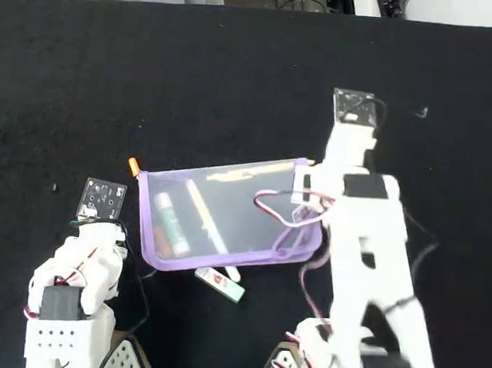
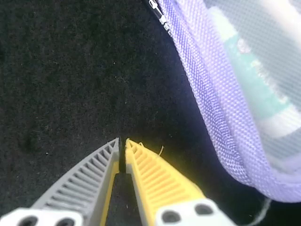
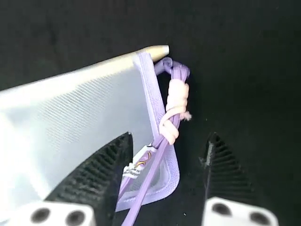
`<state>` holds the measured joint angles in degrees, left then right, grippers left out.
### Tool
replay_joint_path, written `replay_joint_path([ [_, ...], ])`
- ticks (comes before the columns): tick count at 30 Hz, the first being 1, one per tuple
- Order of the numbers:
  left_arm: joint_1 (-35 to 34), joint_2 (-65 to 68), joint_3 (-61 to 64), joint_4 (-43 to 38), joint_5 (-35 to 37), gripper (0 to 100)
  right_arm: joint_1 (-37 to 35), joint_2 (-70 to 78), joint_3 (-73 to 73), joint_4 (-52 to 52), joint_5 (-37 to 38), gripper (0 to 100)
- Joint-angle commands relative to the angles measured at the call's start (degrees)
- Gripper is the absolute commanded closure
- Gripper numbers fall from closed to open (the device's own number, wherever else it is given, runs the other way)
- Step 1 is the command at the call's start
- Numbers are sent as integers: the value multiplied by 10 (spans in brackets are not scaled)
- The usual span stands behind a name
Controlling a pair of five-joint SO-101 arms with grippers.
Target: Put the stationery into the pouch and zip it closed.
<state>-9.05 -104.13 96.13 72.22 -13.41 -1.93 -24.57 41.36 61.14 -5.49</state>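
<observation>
The right gripper (image 3: 169,139) has its jaws part open. They hold nothing. One black jaw is over the see-through side of the pouch (image 3: 70,108). The other black jaw is over the black table (image 3: 254,70). Between the two jaws is a corner of the pouch. A purple cord (image 3: 181,73) with a pink knot (image 3: 176,94) hangs down at that corner. I cannot tell if the jaws touch the pouch or the cord.

The left gripper (image 2: 122,141) has its jaws shut tight, one grey and one yellow, tip against tip. Nothing is between them. They are over the bare table, near the purple edge of the pouch but not touching it.

From above, the pouch (image 1: 244,209) lies flat in the middle of the table, a bit tilted. It has a purple rim and see-through sides. The left arm is at its left end and the right arm is at its right end.

Inside the pouch, near the left end, is a green and white tube (image 1: 168,220). The left wrist view shows it through the mesh (image 2: 244,70). Next to it lies a white pen (image 1: 205,219). A yellow stick (image 1: 247,174) lies along the top edge, and its tip is at the corner by the cord (image 3: 157,49). I cannot tell if it is all the way in.

A small white and green piece (image 1: 221,282) lies on the table just beside the lower edge of the pouch, outside it. An orange bit (image 1: 133,167) is at the top left corner. I cannot tell if the zip is open or shut.
</observation>
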Motion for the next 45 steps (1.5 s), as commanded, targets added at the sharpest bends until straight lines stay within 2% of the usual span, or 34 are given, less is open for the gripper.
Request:
replay_joint_path([
  [1,-4,-1,13,-7,-7,970,0,68,-58,-2,-4,751],
  [5,-4,-1,13,-7,-7,970,4,140,-87,-18,-4,751],
  [11,-4,-1,13,-7,-7,970,79,237,-123,-62,-4,751],
  [18,-4,-1,13,-7,-7,970,97,260,-138,-62,-3,756],
  [26,-4,-1,13,-7,-7,970,90,265,-138,-68,41,976],
  [28,-4,-1,13,-7,-7,970,90,266,-138,-76,41,959],
  [33,-4,-1,13,-7,-7,970,85,300,-141,-84,41,828],
  [35,-4,-1,13,-7,-7,970,73,322,-151,-80,43,804],
  [40,-4,-1,13,-7,-7,970,61,373,-184,-79,79,841],
  [45,-4,-1,13,-7,-7,970,71,391,-204,-73,83,934],
])
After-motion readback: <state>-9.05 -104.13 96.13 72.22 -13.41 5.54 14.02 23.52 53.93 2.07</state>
